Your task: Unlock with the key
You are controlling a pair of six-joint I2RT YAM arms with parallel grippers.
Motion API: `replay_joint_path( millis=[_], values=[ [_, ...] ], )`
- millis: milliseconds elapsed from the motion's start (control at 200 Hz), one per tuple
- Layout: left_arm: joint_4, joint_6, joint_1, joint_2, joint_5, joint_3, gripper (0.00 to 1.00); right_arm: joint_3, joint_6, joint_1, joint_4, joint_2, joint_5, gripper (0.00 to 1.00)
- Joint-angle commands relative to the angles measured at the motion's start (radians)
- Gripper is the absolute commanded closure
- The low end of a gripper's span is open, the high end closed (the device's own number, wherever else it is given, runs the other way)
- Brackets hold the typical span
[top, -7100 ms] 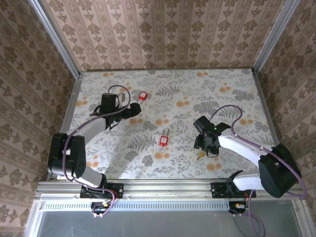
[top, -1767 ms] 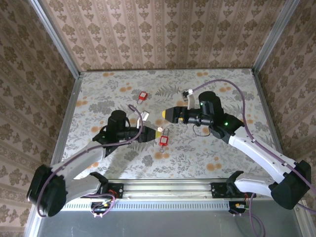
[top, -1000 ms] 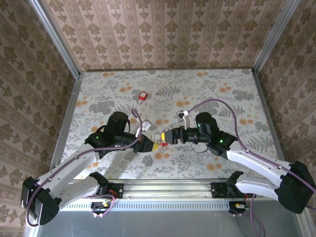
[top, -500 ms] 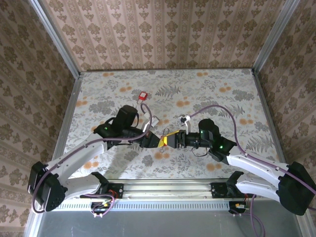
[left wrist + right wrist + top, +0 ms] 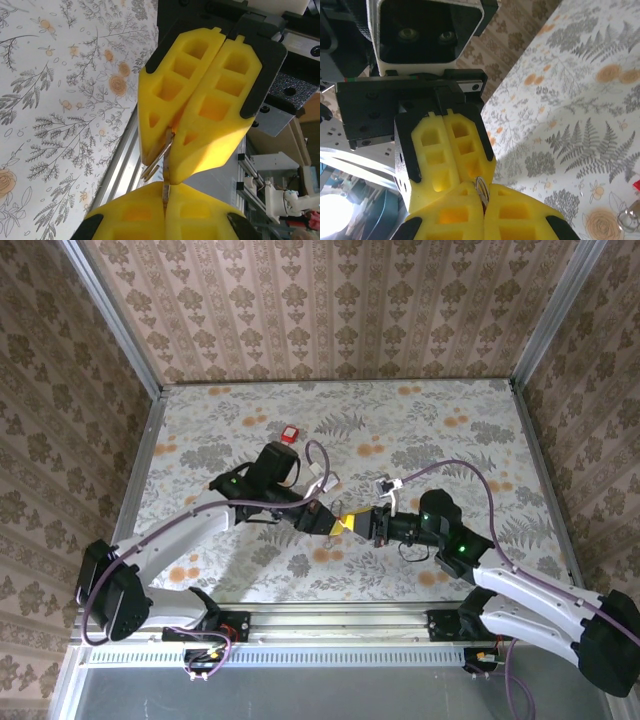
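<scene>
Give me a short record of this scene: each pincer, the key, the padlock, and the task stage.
left pincer: shut on key
right pincer: shut on key, tip to tip with left pincer
key: thin metal, pinched between both pincers, raised off table
red padlock: lying on table beyond left arm, apart from both pincers
stage: key not yet in a lock

both arms stretch inward, forearms low and almost level, wrists facing each other. the left tool (image 5: 322,520) and right tool (image 5: 352,525) meet tip to tip, each with its yellow fingers (image 5: 200,100) pressed together, the two pairs touching.
</scene>
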Motion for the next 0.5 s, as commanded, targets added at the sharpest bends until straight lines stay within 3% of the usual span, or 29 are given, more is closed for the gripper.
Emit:
replay_joint_path(
  millis=[0, 75, 130, 160, 400, 495],
  values=[
    [-0.013, 0.018, 0.01, 0.038, -0.014, 0.079, 0.89, -0.024, 0.01, 0.01, 0.01, -0.006, 0.017, 1.0],
    [-0.013, 0.009, 0.017, 0.059, -0.002, 0.109, 0.76, -0.033, 0.033, 0.01, 0.051, -0.004, 0.035, 1.0],
    [-0.021, 0.004, 0.03, 0.074, 0.006, 0.139, 0.49, -0.03, 0.045, 0.011, 0.057, -0.003, 0.062, 1.0],
    [-0.024, 0.0, 0.041, 0.078, 0.004, 0.153, 0.41, -0.026, 0.049, 0.01, 0.043, -0.003, 0.083, 1.0],
    [0.021, -0.077, 0.154, -0.023, -0.116, 0.172, 0.11, 0.008, 0.079, 0.004, -0.09, -0.068, 0.27, 1.0],
    [0.108, -0.139, 0.175, -0.084, -0.152, 0.134, 0.06, -0.004, 0.129, -0.022, -0.091, -0.103, 0.297, 1.0]
  ],
)
